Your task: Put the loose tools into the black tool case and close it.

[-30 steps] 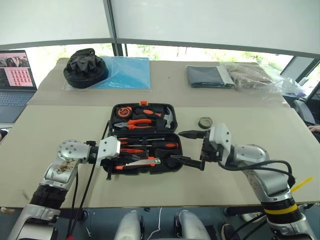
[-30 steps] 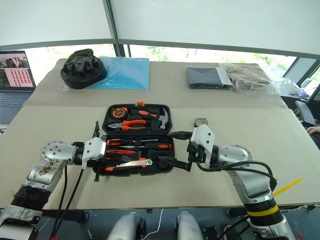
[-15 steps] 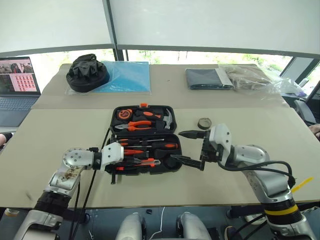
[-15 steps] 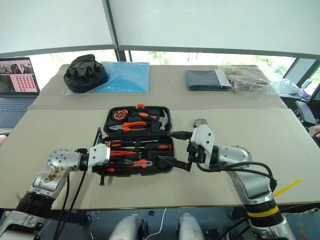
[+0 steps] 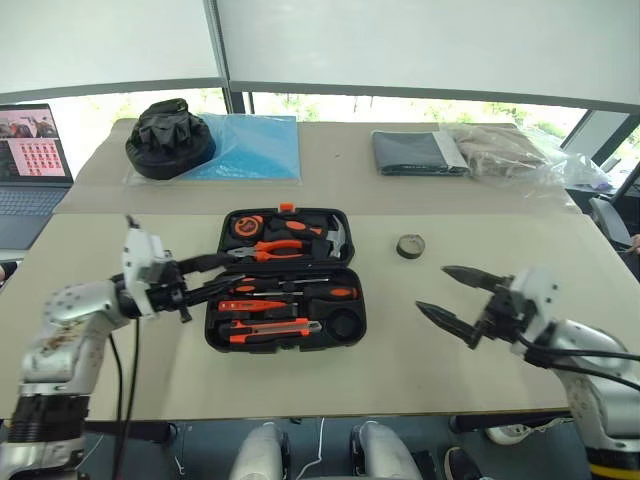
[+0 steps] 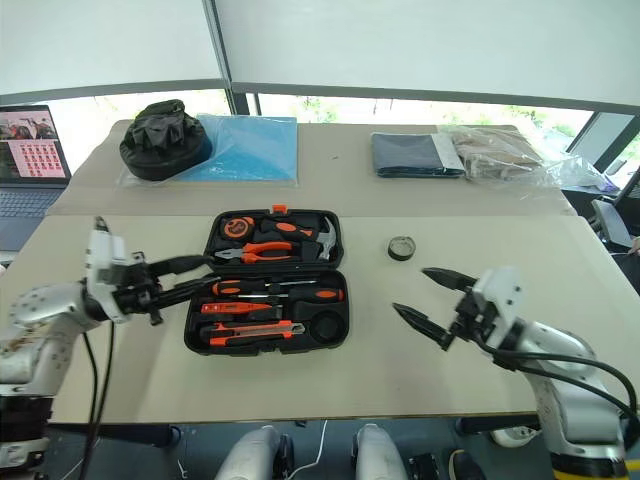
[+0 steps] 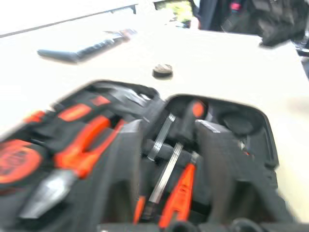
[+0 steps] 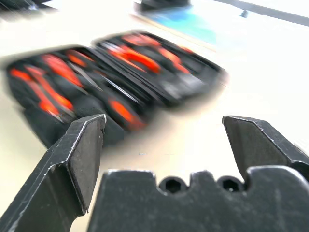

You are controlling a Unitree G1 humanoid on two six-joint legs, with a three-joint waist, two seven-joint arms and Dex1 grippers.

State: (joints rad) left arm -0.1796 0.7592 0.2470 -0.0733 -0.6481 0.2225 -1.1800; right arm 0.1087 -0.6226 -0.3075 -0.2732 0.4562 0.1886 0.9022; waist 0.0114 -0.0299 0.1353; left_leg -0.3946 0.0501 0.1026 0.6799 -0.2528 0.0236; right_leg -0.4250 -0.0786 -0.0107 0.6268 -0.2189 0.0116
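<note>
A: Tape roll [image 5: 410, 245] lay loose toward the table's right edge, beside the open case [image 5: 286, 279] — right gripper [image 5: 458, 297] gaping, empty.

B: Left gripper [image 5: 203, 277], fingers apart at the case's left edge, held nothing — best for the right one to straddle the roll squarely before closing.

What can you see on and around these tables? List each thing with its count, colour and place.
tool case: one, black, open, near table centre.
utility knife: one, orange and black, case's near half.
screwdrivers: black-and-orange handles, case's near half.
pliers: one, orange handles, case's far half.
tape roll: one, dark, on table right of case.
fabric bundle: one, black, far left.
folded cloth: one, dark grey, far right.
laptop: one, left edge.
left gripper: at case's left edge.
right gripper: fingers wide apart, right of case.
</note>
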